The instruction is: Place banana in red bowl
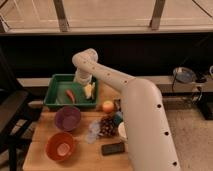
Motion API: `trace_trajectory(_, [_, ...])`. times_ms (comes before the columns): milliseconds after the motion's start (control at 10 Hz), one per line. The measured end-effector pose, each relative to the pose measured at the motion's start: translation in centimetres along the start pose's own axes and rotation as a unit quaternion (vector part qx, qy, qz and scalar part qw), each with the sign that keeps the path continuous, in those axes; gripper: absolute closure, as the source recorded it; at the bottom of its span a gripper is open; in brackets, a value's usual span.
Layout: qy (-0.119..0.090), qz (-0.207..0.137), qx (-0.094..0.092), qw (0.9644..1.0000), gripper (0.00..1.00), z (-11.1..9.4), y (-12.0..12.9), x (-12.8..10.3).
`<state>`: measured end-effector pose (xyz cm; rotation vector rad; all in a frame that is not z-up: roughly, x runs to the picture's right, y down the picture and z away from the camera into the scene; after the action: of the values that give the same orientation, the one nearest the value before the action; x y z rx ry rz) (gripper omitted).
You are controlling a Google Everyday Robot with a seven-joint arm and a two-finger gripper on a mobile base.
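Note:
The banana [90,91], pale yellow and slim, lies at the right side of the green tray [54,86] at the back of the table. My gripper [83,80] hangs over the tray, just above and left of the banana, at the end of the white arm [107,75]. The red bowl [61,146] stands at the table's front left, holding nothing.
An orange-red carrot-like piece [70,94] lies in the tray. A purple bowl [67,118] stands between the tray and the red bowl. A round yellow-orange fruit [108,106], dark grapes [106,125], a clear cup [93,131] and a black flat object [113,148] lie to the right.

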<state>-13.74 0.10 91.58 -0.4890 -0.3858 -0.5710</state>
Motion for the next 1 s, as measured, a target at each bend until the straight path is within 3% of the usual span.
trace_trajectory(200, [0.02, 0.024, 0.009, 0.9995, 0.2, 1.1, 0.8, 1.4])
trace_trajectory(500, [0.022, 0.027, 0.017, 0.9993, 0.2, 1.4, 1.2, 2.1])
trace_trajectory(800, [0.018, 0.027, 0.018, 0.9993, 0.2, 1.4, 1.2, 2.0])
trace_trajectory(1000, [-0.001, 0.041, 0.022, 0.9989, 0.2, 2.4, 1.6, 2.9])
